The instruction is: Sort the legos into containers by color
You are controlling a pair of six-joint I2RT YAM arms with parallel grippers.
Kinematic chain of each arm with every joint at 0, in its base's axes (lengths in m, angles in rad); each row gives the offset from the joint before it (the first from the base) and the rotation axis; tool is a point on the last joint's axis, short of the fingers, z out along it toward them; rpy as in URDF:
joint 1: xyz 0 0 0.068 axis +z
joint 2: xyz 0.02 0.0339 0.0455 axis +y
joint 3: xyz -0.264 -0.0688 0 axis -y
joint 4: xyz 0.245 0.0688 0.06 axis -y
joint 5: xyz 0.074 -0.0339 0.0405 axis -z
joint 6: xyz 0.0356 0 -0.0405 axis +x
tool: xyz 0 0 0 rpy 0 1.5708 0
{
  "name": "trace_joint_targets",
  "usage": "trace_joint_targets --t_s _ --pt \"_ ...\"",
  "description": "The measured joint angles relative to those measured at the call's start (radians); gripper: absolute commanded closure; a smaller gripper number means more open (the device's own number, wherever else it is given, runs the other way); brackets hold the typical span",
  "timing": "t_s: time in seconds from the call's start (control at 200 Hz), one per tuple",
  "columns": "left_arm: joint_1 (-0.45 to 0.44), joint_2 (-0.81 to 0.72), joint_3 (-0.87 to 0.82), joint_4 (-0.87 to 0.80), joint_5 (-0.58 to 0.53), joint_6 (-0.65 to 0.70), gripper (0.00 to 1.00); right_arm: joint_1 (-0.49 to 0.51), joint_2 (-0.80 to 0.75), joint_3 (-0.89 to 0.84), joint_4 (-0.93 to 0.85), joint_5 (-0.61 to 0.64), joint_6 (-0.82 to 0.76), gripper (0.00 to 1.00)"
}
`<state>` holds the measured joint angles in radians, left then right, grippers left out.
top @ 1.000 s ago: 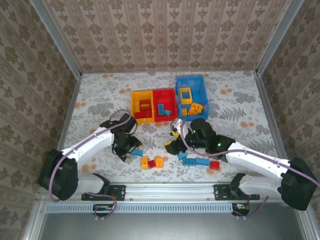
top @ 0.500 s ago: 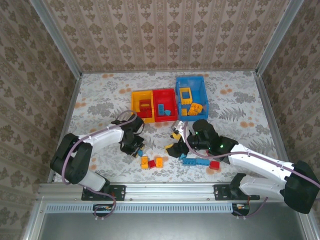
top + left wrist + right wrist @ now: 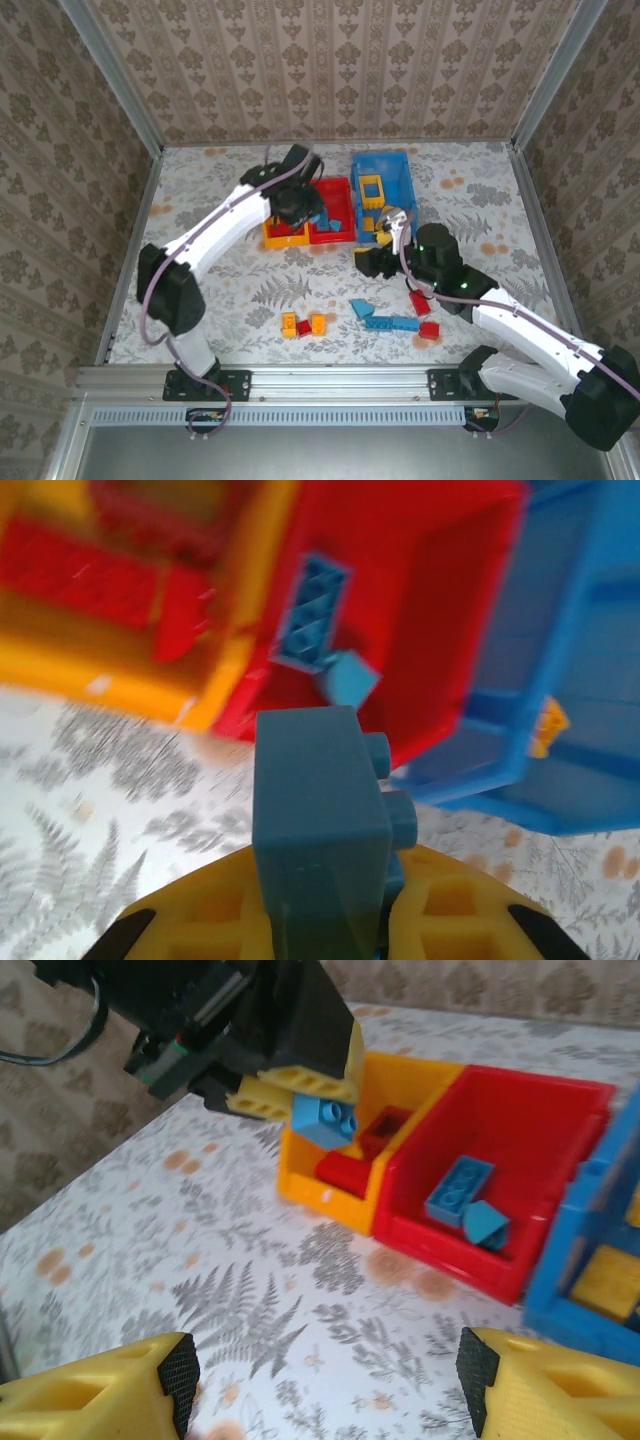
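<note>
Blue lego (image 3: 318, 810) in pinch of left hand (image 3: 325, 885); right hand (image 3: 325, 1375) wide, empty.

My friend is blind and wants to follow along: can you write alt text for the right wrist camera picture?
The left arm's jaws hold a small blue lego brick in the air above the yellow-orange bin. Beside it, the red bin holds two blue bricks; the right arm's open yellow jaws frame the bottom corners.

Fern-print desk (image 3: 200, 210) has a yellow-orange plastic bin (image 3: 285, 240), red plastic bin (image 3: 330, 240) and blue plastic bin (image 3: 381, 156) side by side, plus loose studded bricks (image 3: 392, 323) scattered up front.
</note>
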<state>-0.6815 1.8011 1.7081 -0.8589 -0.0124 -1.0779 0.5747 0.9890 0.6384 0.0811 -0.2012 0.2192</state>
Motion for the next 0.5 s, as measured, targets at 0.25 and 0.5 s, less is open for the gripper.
trace_joint_targets --t_s 0.25,0.5 --pt "0.021 0.369 0.386 -0.039 0.028 0.202 0.94 -0.056 0.021 0.040 -0.001 0.039 0.060 0.28" --pt "0.049 0.579 0.510 -0.060 0.074 0.293 0.88 -0.056 0.028 0.057 -0.002 0.039 0.089 0.28"
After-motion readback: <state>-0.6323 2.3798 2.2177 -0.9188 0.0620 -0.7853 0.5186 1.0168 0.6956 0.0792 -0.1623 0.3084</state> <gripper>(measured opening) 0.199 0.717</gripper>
